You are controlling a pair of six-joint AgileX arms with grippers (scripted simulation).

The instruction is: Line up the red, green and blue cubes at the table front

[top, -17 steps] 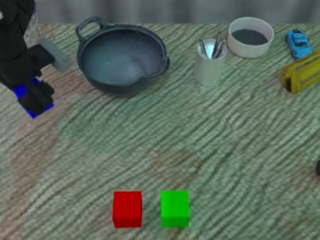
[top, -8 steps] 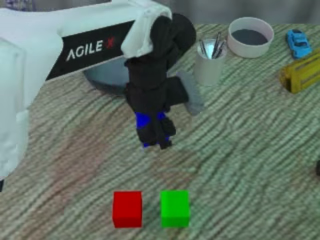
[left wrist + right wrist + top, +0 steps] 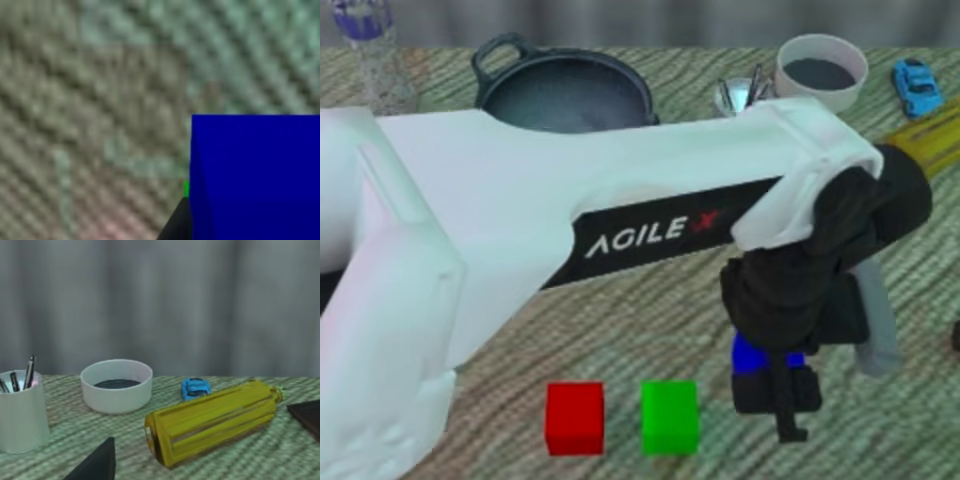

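- Your left gripper (image 3: pixel 772 392) is clamped on the blue cube (image 3: pixel 760 355), which shows as a blue patch between the dark fingers — it hangs near the table (image 3: pixel 620 310) front, just to the right of the green cube (image 3: pixel 670 416).
- The relation your next move turns on: the red cube (image 3: pixel 574 418) and the green one sit side by side in a row along the front edge, a narrow gap between them, and the free slot lies right of green — almost straight under the cube you hold.
- In the left wrist view the blue cube (image 3: pixel 255 177) fills one corner, with a sliver of green (image 3: pixel 186 189) at its edge, so it looks close beside green; I judge a short descent is what remains.
- The cubes have no long axis; the held cube's faces look roughly square to the row, though the gripper hides most of it from above.
- Your right arm is parked at the table's right, its gripper barely in view; I cannot tell its state.
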